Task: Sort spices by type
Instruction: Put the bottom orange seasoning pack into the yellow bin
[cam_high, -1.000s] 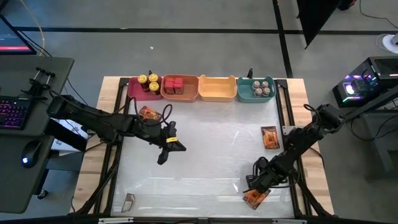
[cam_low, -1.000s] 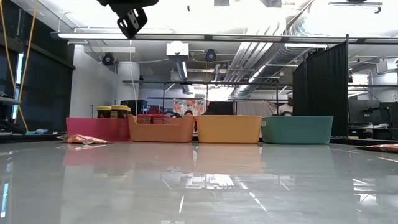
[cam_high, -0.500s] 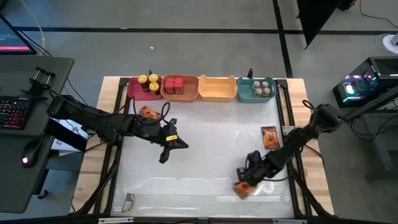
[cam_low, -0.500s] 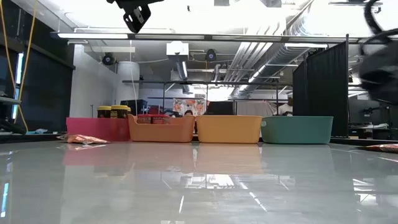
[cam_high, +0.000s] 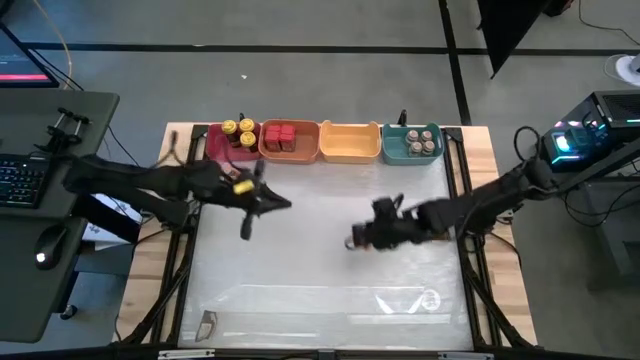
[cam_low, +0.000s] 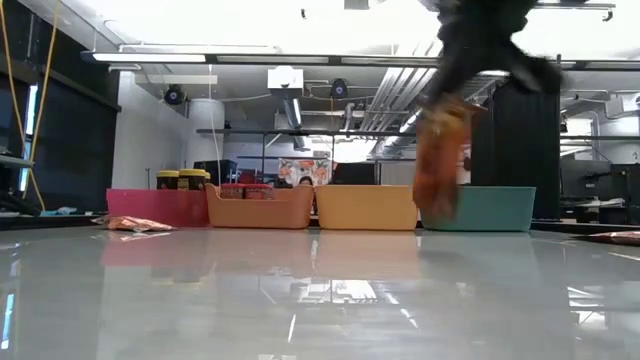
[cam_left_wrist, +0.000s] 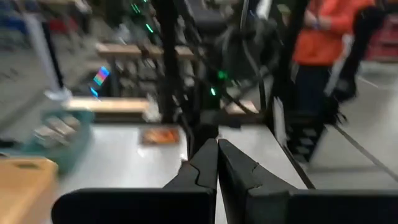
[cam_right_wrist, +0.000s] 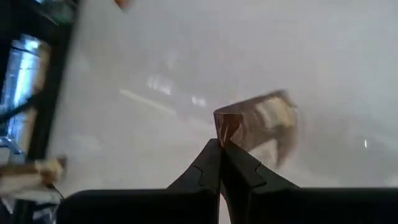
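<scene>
My right gripper (cam_high: 357, 240) is raised over the middle of the table and shut on a flat orange-brown foil packet (cam_low: 440, 160), which also shows in the right wrist view (cam_right_wrist: 264, 121). My left gripper (cam_high: 283, 204) is shut on nothing, held high over the table's left half near the pink bin (cam_high: 215, 148). Two more packets lie flat on the table: one at the left (cam_low: 135, 224), one at the right (cam_low: 620, 237). My right gripper pinches the packet between its two fingers at one corner of its edge (cam_right_wrist: 225, 127). The fingers slant down from the table's right side. The packet hangs below them, tilted, clear of the table (cam_low: 438, 205).
Four bins stand in a row along the far edge: pink with yellow-lidded jars (cam_high: 238, 133), orange with red boxes (cam_high: 280, 135), yellow (cam_high: 349, 150), teal with grey-lidded jars (cam_high: 423, 140). A person in orange (cam_left_wrist: 326, 37) stands beyond the table's right side.
My right gripper has picked the packet up from the table's near right corner and swung it up toward the middle of the table, fast enough to blur. My left gripper has risen and drawn back toward the far left.
</scene>
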